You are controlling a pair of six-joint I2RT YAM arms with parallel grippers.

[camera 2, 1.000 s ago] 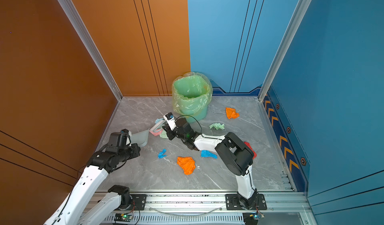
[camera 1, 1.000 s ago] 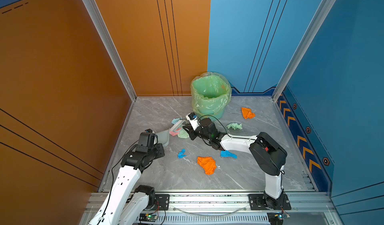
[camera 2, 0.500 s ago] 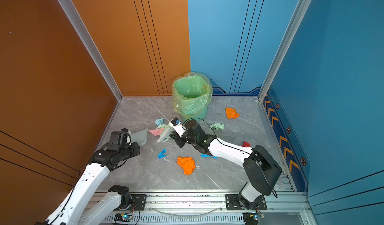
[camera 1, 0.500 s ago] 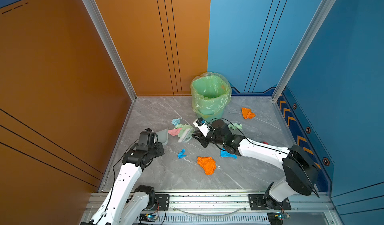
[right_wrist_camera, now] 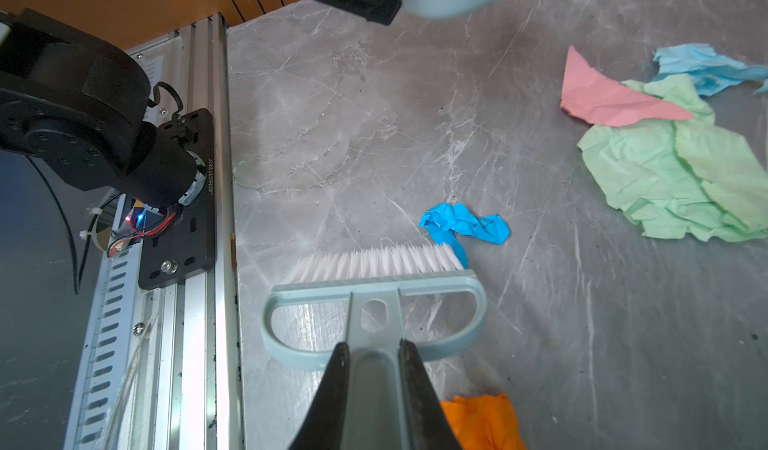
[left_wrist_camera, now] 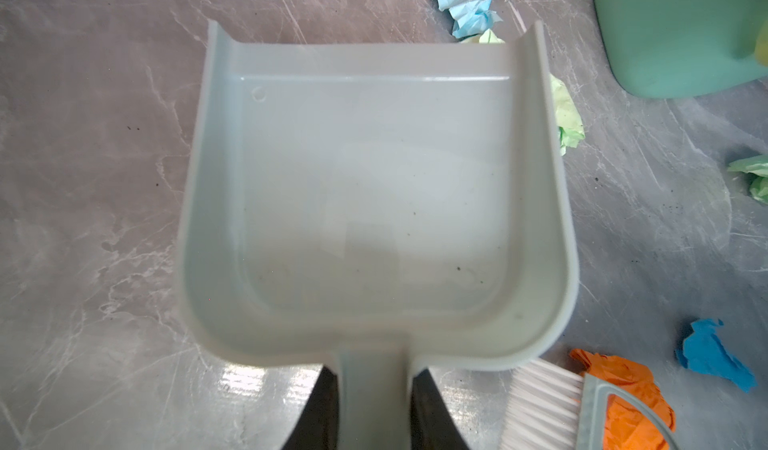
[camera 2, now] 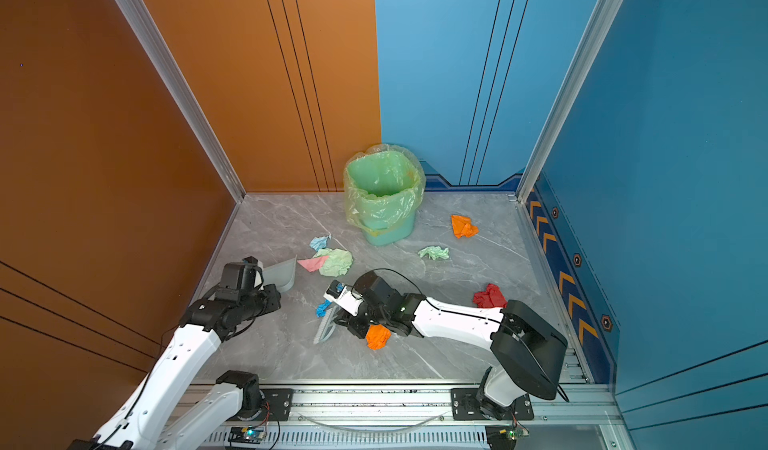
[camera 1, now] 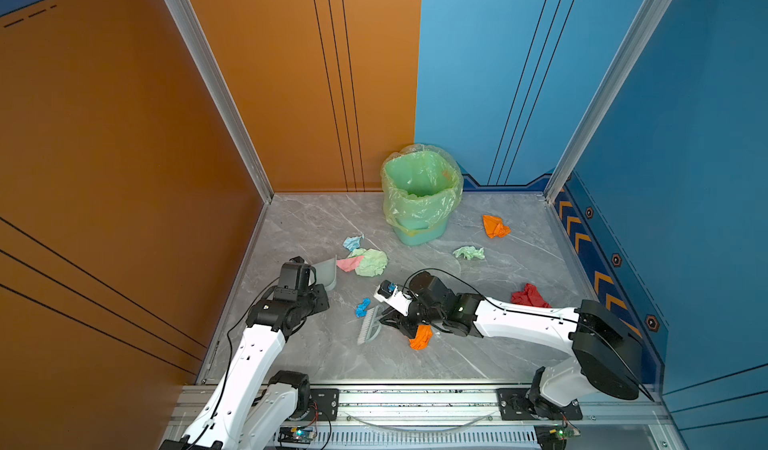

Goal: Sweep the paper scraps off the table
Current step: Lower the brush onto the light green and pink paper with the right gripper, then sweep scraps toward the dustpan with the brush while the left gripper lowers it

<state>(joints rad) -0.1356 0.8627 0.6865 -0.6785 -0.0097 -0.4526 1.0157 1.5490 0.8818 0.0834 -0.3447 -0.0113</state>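
Note:
On the grey marble table [camera 1: 299, 227] lie several paper scraps: a bright blue one [camera 1: 362, 306], an orange one [camera 1: 420, 336], and a pale green [camera 1: 371, 262], pink [camera 1: 349, 263] and light blue one [camera 1: 353, 242] close together. Further right are a small green [camera 1: 468, 253], an orange [camera 1: 494, 226] and a red one [camera 1: 530, 296]. My right gripper [right_wrist_camera: 372, 350] is shut on the brush [right_wrist_camera: 374, 269] handle; its white bristles touch the bright blue scrap [right_wrist_camera: 465, 225]. My left gripper [left_wrist_camera: 372, 375] is shut on the empty grey dustpan [left_wrist_camera: 374, 186] handle.
A green bin with a translucent liner [camera 1: 419, 196] stands at the back middle. Orange and blue walls close in the table on three sides. The aluminium front rail [camera 1: 415, 398] carries both arm bases.
My right arm has pulled the brush back from the pale green and pink scraps toward the front, down between the bright blue and orange scraps. The dustpan has hardly moved.

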